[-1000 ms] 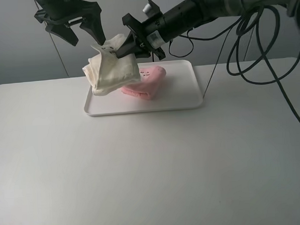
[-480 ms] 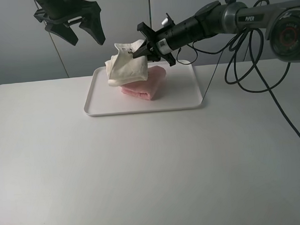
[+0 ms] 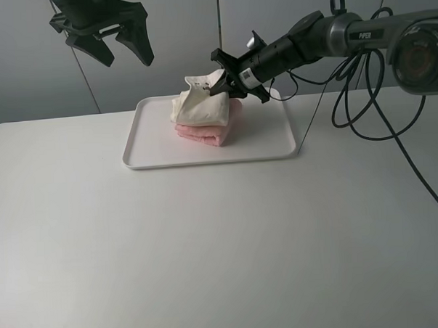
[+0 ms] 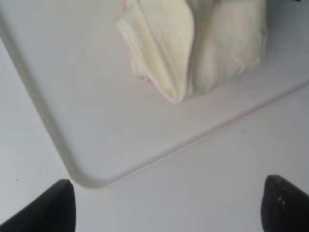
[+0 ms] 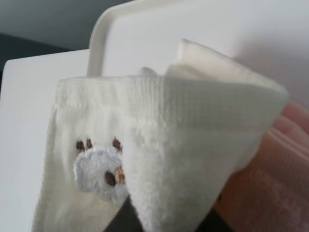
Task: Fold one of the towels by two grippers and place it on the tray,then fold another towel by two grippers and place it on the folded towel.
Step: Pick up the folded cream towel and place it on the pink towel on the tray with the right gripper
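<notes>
The folded pink towel point(image 3: 203, 134) lies in the middle of the white tray point(image 3: 204, 161). The folded cream towel point(image 3: 197, 108) rests on top of it, one corner still lifted. My right gripper point(image 3: 226, 79) is shut on that raised corner, reaching in from the right. The right wrist view shows the cream towel point(image 5: 159, 135) close up with a small embroidered bear face point(image 5: 99, 171), and the pink towel point(image 5: 270, 179) beneath. My left gripper point(image 3: 123, 58) hangs open high above the tray's left end, holding nothing. Below its fingertips point(image 4: 48, 208) are the cream towel point(image 4: 203, 48) and the tray's corner point(image 4: 72, 169).
The white table point(image 3: 223, 251) spreads wide in front of the tray. Black cables point(image 3: 361, 92) loop down from the right arm over the table's back right. A grey wall stands close behind the tray.
My right gripper has carried the cream towel to the right and down, from hanging over the tray's left part to resting on the pink towel. The left gripper has stayed still and open.
</notes>
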